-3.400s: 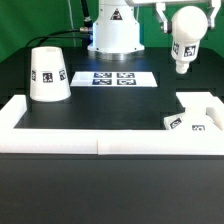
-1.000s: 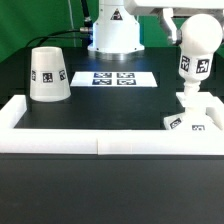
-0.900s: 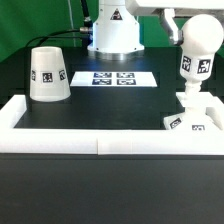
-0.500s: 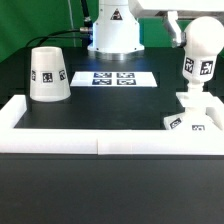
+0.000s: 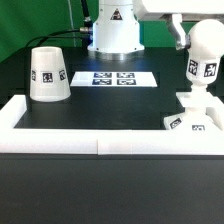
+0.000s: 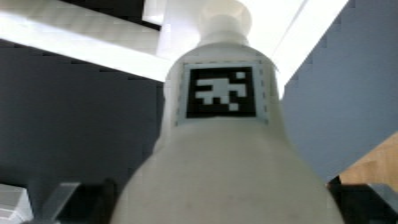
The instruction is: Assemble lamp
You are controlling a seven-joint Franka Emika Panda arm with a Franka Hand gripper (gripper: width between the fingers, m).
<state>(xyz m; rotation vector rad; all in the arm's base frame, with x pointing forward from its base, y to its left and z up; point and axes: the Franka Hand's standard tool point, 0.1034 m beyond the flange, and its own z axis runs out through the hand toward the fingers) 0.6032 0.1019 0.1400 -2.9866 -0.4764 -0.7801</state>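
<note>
Watching the wrist view, I see the gripper [image 6: 210, 205] clamped on the wide end of the bulb [image 6: 217, 150], with dark fingers [image 6: 54, 198] tight against both sides. In the exterior view the bulb stands nearly upright at the exterior view's right, its narrow end meeting the top of the base [image 5: 194, 112]. The shade [image 5: 47, 73] sits well apart at the left.

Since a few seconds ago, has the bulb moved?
Yes: against the marker board, the bulb went down toward the base and the exterior view's right.
</note>
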